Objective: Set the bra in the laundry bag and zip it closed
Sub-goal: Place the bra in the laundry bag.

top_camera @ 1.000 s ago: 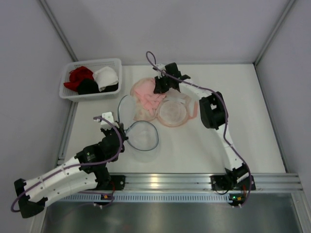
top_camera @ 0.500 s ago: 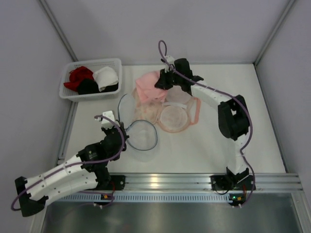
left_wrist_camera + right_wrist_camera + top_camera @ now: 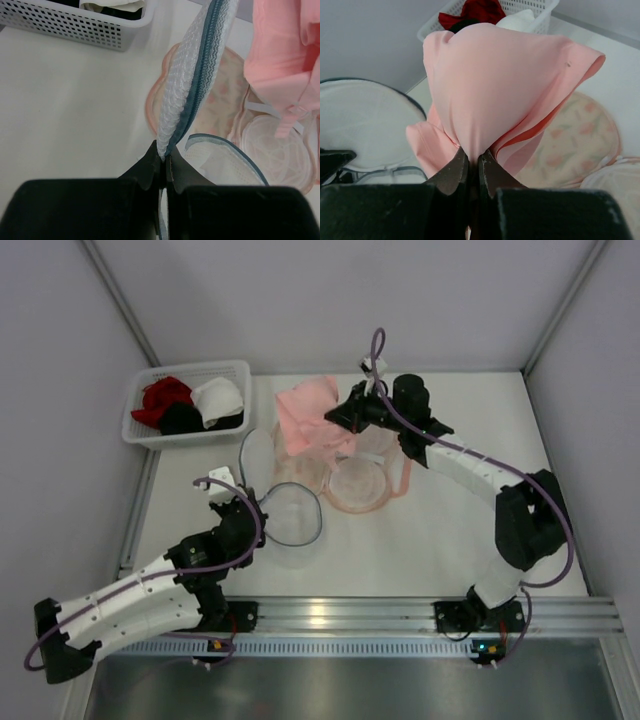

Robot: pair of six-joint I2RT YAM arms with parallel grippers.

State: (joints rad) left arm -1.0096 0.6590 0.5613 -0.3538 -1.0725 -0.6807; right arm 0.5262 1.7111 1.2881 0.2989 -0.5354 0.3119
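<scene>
The pale pink bra [image 3: 308, 415] hangs bunched above the table's far middle, with my right gripper [image 3: 347, 418] shut on its fabric; the right wrist view shows the bra [image 3: 495, 80] pinched between the jaws of that gripper [image 3: 474, 160]. Below it the peach floral laundry bag [image 3: 358, 480] lies unzipped and spread open. My left gripper [image 3: 246, 508] is shut on a separate white mesh laundry bag with a grey-blue zip rim [image 3: 292, 512]. In the left wrist view the mesh bag rises from the left gripper [image 3: 165, 157], with the floral panel [image 3: 225, 90] and bra [image 3: 285, 45] beyond.
A white slotted basket [image 3: 135, 405] at the far left holds red, black and white garments; it also shows as the basket [image 3: 65, 25] in the left wrist view. Grey walls close in the table on three sides. A metal rail [image 3: 400, 615] runs along the near edge.
My right gripper has lifted the bra off the floral bag and carried it up and to the right, the arm stretching out. The left gripper has stayed put, still gripping the mesh bag.
</scene>
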